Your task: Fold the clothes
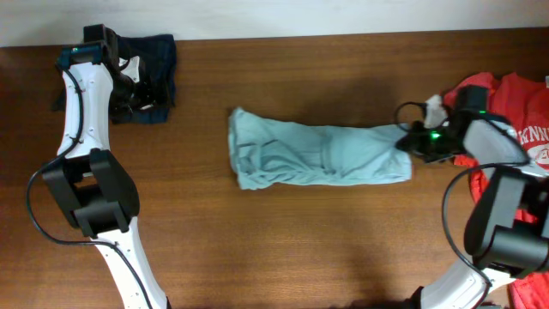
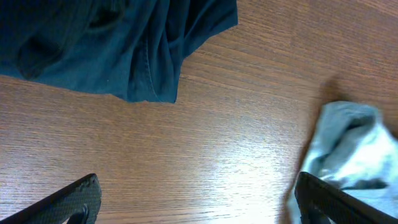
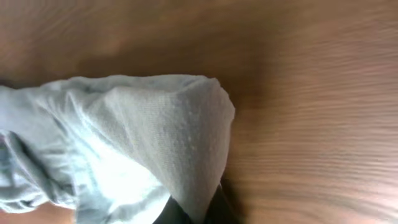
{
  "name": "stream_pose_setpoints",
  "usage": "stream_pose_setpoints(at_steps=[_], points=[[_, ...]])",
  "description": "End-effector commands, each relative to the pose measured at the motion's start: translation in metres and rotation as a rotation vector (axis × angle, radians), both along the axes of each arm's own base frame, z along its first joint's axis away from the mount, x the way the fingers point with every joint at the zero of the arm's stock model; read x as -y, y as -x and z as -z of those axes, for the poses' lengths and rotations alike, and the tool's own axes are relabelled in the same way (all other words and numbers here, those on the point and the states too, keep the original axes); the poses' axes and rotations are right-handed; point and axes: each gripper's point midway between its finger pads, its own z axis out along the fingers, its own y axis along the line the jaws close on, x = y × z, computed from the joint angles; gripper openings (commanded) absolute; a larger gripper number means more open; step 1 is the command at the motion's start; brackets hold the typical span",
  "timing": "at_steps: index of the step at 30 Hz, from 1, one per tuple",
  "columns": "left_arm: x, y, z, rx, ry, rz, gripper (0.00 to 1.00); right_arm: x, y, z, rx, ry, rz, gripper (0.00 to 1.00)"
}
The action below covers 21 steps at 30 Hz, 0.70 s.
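Note:
The pale grey-teal T-shirt (image 1: 313,156) lies rolled into a long bundle across the middle of the table. My right gripper (image 1: 410,140) is shut on its right end; in the right wrist view the cloth (image 3: 143,130) is pinched between the dark fingers (image 3: 196,210) at the bottom edge. The red T-shirt (image 1: 513,107) with white lettering lies crumpled at the right edge, partly under the right arm. My left gripper (image 2: 199,199) is open and empty above bare wood, near the far left corner; the left end of the grey-teal shirt (image 2: 348,155) shows beside its right finger.
A dark blue-green garment (image 1: 146,73) lies bunched at the back left corner, also seen in the left wrist view (image 2: 118,43). The brown wooden table (image 1: 283,249) runs to a pale wall at the back. More red cloth (image 1: 532,292) shows at the bottom right.

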Motion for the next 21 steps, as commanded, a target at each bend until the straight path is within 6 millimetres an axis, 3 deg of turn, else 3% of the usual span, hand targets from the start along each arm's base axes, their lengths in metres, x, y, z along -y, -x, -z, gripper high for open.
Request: stream_pose_setpoints(at_steps=[1,7,11,15,21], points=[[-0.002,-0.002,-0.002,0.009,-0.005,-0.002,0.99,0.035,-0.010,-0.023,0.048,0.030,0.040,0.04],[-0.002,-0.002,-0.002,0.008,-0.005,-0.002,0.99,0.061,-0.019,-0.058,0.063,0.077,0.082,0.04],[-0.002,-0.002,-0.002,0.008,-0.005,-0.002,0.99,0.056,-0.026,-0.078,0.058,0.140,0.054,0.04],[-0.002,-0.002,-0.002,0.009,-0.005,-0.002,0.99,0.037,-0.031,-0.095,0.047,0.189,0.002,0.04],[-0.002,-0.002,-0.002,0.008,-0.005,-0.002,0.99,-0.014,-0.033,-0.115,0.027,0.239,-0.122,0.04]])
